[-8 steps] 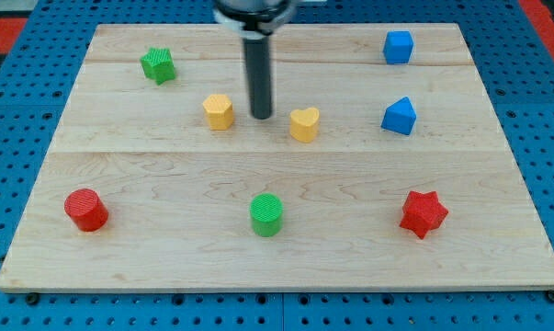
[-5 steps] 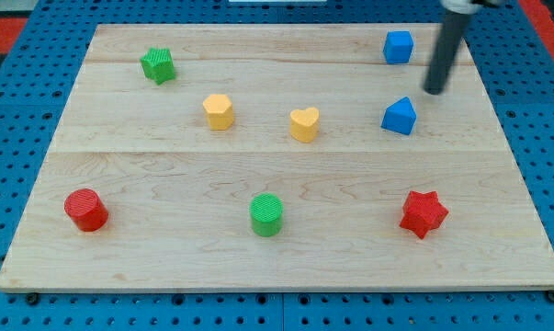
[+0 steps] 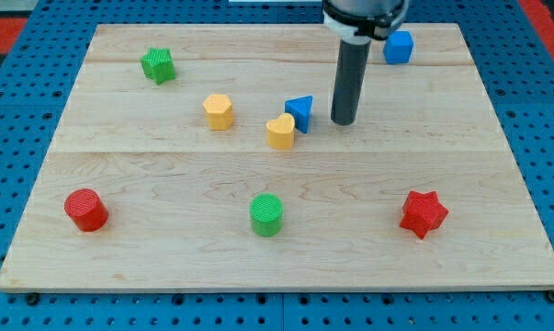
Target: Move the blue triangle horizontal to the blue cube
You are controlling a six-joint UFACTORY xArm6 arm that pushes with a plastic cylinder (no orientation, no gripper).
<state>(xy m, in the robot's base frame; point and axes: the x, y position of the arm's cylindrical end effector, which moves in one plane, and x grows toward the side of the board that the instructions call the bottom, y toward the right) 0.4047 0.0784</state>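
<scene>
The blue triangle (image 3: 300, 111) lies near the board's middle, touching the yellow heart (image 3: 280, 132) at its lower left. The blue cube (image 3: 399, 47) sits near the view's top right, partly behind the arm. My tip (image 3: 343, 121) rests on the board just right of the blue triangle, a small gap between them, and well below and left of the blue cube.
A yellow hexagon (image 3: 219, 111) is left of the heart. A green star (image 3: 157, 65) is at the upper left. A red cylinder (image 3: 85, 210), a green cylinder (image 3: 266, 214) and a red star (image 3: 423, 214) stand along the lower part of the wooden board (image 3: 497, 165).
The blue triangle has been pushed from the right side leftwards into the yellow heart, which shifted left and down. My tip moved from the right of the board to just right of the triangle.
</scene>
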